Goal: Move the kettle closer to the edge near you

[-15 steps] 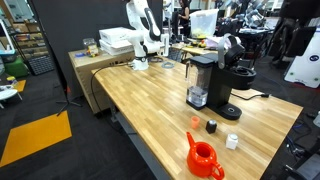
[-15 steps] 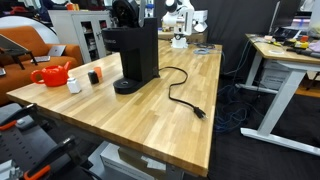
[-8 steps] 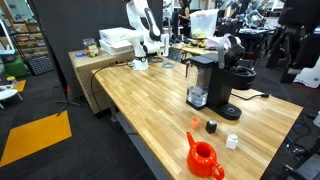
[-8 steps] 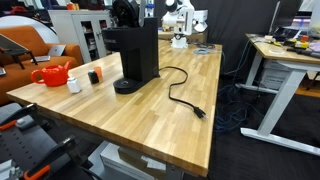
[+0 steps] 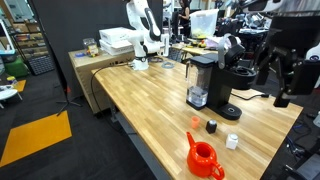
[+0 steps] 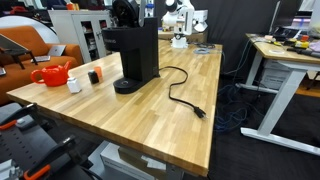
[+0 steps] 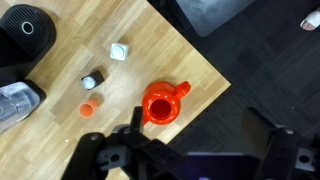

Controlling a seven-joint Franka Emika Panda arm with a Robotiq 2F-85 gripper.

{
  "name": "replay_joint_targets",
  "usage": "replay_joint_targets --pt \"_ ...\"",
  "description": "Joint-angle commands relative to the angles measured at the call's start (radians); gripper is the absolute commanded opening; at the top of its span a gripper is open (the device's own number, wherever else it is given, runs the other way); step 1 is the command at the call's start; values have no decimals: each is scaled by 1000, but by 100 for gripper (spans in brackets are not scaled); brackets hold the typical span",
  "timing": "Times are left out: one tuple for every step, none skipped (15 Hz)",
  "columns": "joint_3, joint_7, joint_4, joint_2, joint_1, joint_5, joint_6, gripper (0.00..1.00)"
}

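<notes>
The orange-red kettle (image 5: 203,158) stands near a corner of the light-wood table (image 5: 140,100). It also shows in an exterior view (image 6: 50,75) at the table's far left end. In the wrist view the kettle (image 7: 160,103) is seen from above, its handle pointing towards the table edge (image 7: 205,65). My gripper (image 7: 200,130) is open and empty, high above the kettle and partly over the floor beside the corner. In an exterior view it (image 5: 280,75) hangs blurred at the upper right, well above the table.
A black coffee machine (image 5: 205,80) stands mid-table, with its cord (image 6: 180,90) trailing across the wood. A black shaker (image 5: 211,126), a white shaker (image 5: 232,141) and a small orange cup (image 7: 89,108) lie between the machine and the kettle. Dark floor (image 7: 260,70) lies beyond the edge.
My arm has swung into the exterior view from the right and now hangs large above the table's right end. The kettle, shakers and cup have not moved.
</notes>
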Motion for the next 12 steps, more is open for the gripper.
replay_joint_targets --pt "1 -1 5 1 -3 0 -3 100" --pt "0 -1 6 1 -4 0 -3 100" --pt "0 -1 7 1 -4 0 -3 100" --pt "0 -1 7 1 -4 0 -3 100" --pt "-1 22 13 11 -5 22 -1 100" --pt "7 70 15 16 -16 21 5 100" --pt "16 142 25 33 -26 32 -2 100" --pt "29 199 35 49 -32 23 -3 100" --pt "37 242 46 68 -32 26 -4 100" --pt "47 287 61 89 -32 25 -10 100" --pt "56 319 78 113 -29 29 -8 100" --pt "67 343 97 140 -28 23 -5 100"
